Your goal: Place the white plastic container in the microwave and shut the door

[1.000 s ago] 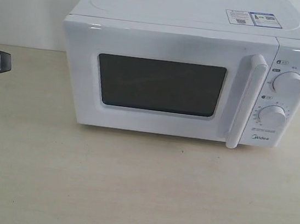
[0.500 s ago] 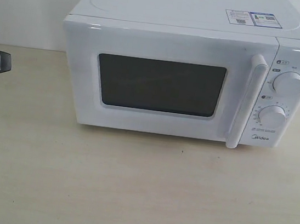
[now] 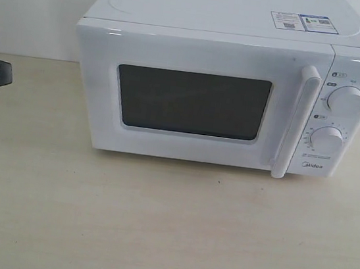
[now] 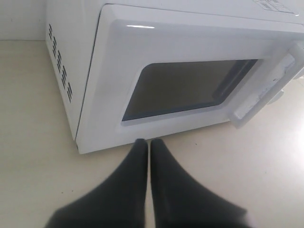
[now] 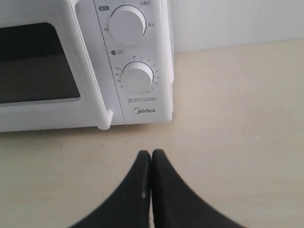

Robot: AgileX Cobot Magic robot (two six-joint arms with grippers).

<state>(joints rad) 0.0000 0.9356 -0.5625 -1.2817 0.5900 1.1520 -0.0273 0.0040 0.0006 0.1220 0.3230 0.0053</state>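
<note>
Left fingers [image 4: 135, 166] and right fingers [image 5: 140, 175] pressed together, facing the microwave [image 3: 236, 12] (door [image 3: 197, 54] shut).

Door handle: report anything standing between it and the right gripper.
Nothing visible does. Only bare table lies between the shut, empty right gripper and the door handle on the closed microwave.
</note>
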